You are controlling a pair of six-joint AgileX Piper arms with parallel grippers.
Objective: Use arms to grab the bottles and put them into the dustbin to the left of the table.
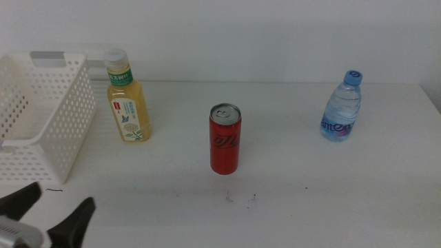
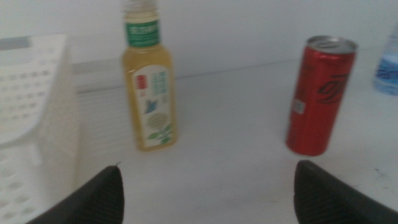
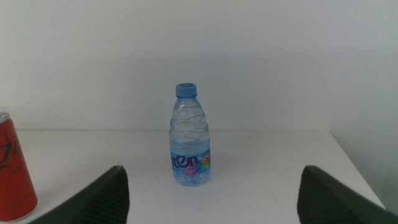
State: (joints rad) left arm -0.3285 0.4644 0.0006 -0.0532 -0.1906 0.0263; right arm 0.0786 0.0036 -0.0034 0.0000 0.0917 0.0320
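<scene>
A yellow-drink bottle (image 1: 127,96) is standing upright at upper left, just beside the white perforated dustbin (image 1: 41,117). A slim red can (image 1: 225,139) is standing at centre. A blue-capped water bottle (image 1: 342,107) is standing at upper right.

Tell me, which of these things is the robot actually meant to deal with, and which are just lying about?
For the job:
- yellow bottle
- red can
- water bottle
- dustbin, where they go
- left gripper, open, near the front edge
- right gripper, open, facing the water bottle

Just there:
- table, with a few dark specks
</scene>
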